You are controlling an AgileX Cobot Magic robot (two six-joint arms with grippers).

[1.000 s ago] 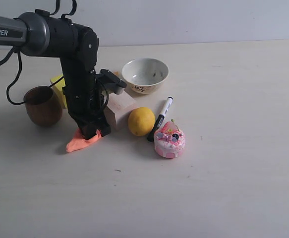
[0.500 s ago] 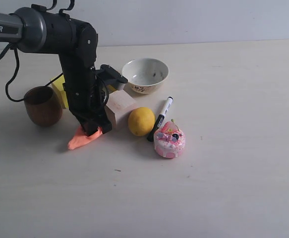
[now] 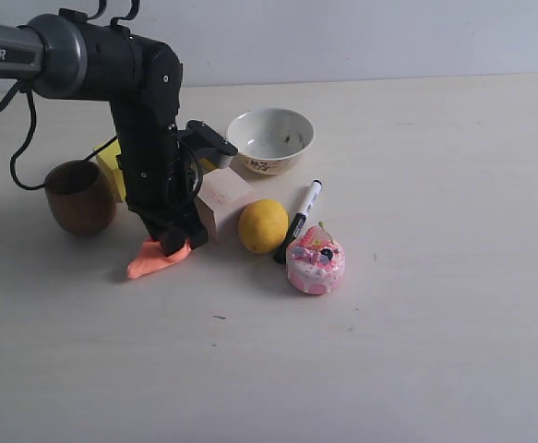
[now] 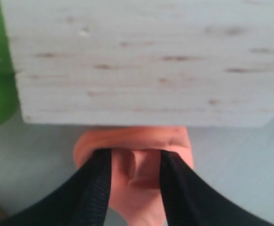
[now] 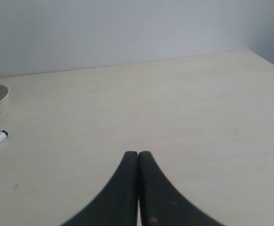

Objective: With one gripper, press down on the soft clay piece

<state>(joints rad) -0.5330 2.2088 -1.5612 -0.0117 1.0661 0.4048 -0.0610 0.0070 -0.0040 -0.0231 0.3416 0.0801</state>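
The soft clay piece [image 3: 149, 261] is a flat salmon-orange blob on the table just in front of the wooden cube [image 3: 221, 198]. My left gripper [image 3: 178, 242] points down onto the clay's end nearest the cube. In the left wrist view the two black fingers stand a little apart with their tips sunk on the clay [image 4: 137, 141], and a creased ridge of clay shows between them at the left gripper [image 4: 136, 155]. The cube [image 4: 146, 61] fills the view beyond. My right gripper [image 5: 138, 154] is shut and empty above bare table, out of the exterior view.
A lemon [image 3: 262, 225], a black-and-white marker [image 3: 298, 221] and a pink frosted toy cake [image 3: 316, 261] lie right of the cube. A white bowl [image 3: 270, 138] stands behind. A brown cup [image 3: 81, 196] and a yellow block [image 3: 110, 164] sit left of the arm.
Over the last second the left arm shifted slightly up and to the left, and the clay shifted slightly right and back. The last half second shows almost no motion.
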